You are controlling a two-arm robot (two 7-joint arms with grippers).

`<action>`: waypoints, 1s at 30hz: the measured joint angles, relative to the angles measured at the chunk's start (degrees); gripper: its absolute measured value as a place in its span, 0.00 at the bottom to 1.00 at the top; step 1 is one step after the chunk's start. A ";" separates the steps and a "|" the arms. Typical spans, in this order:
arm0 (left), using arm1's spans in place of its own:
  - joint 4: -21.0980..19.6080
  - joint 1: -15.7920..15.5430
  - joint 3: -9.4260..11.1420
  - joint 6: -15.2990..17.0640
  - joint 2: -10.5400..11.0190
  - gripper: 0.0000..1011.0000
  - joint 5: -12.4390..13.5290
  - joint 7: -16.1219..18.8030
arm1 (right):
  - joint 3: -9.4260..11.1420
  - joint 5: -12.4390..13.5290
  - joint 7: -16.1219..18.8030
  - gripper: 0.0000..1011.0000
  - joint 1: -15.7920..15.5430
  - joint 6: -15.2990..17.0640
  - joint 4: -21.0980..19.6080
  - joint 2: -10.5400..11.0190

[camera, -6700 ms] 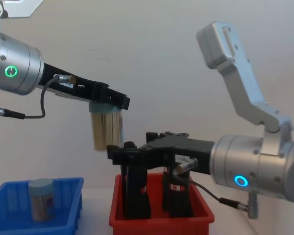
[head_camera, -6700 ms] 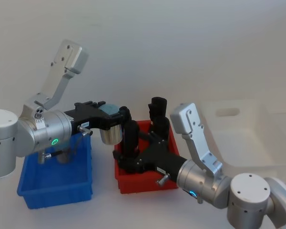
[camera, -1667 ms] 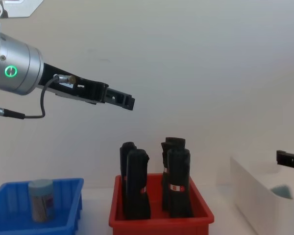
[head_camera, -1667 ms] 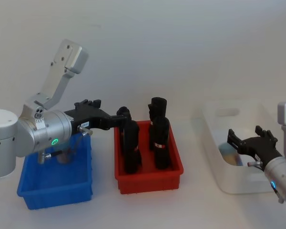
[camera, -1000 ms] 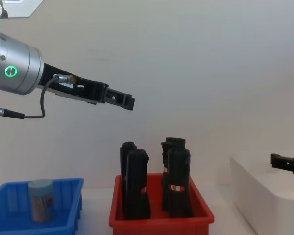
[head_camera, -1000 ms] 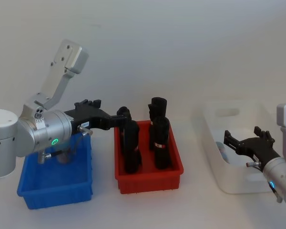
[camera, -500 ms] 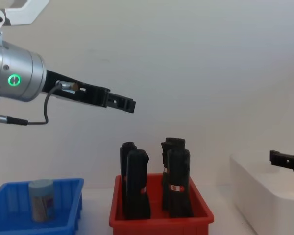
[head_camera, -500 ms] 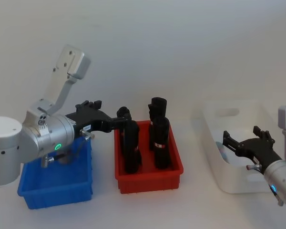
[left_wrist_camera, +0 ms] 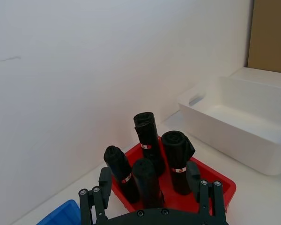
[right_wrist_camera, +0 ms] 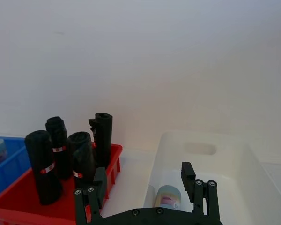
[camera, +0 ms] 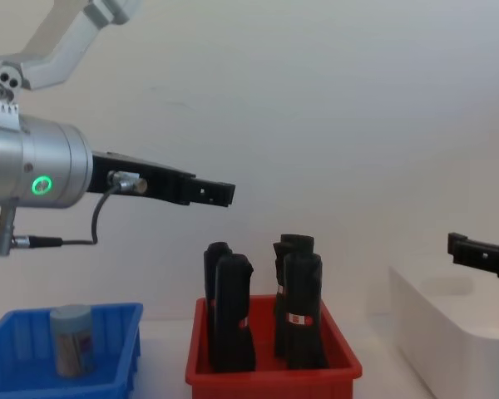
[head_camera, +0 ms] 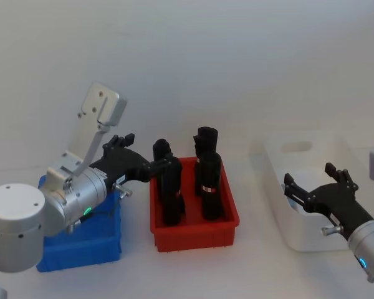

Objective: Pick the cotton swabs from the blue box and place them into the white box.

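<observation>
The right gripper [right_wrist_camera: 143,183], fingers spread and empty, hovers over the white box [right_wrist_camera: 203,139], where one swab tub [right_wrist_camera: 168,197] stands. The left gripper [head_camera: 151,167], also spread, hangs at the red bin's [head_camera: 193,235] 10 o'clock. A second swab tub [camera: 71,339] stands in the blue box [camera: 108,384] at its 12 o'clock.

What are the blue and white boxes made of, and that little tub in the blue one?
The blue box looks like moulded plastic: smooth, faint sheen, lipped rim. The white box, probably plastic too: smooth walls, rounded corners. The cotton swabs tub seems clear plastic with a pale lid; its contents show through.
</observation>
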 joint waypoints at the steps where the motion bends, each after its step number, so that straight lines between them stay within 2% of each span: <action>1: 0.01 0.46 0.31 -1.15 0.03 0.99 0.18 0.64 | -0.08 -0.06 0.15 0.99 -0.81 -0.31 -1.19 0.28; 12: 0.04 3.40 2.30 -9.25 0.21 0.99 1.42 5.07 | -0.58 -0.39 1.00 0.99 -5.45 -2.10 -8.13 1.96; 30: 0.09 8.46 5.69 -22.84 0.49 0.99 3.52 12.60 | -0.62 -0.46 1.10 0.99 -6.03 -2.29 -8.95 2.15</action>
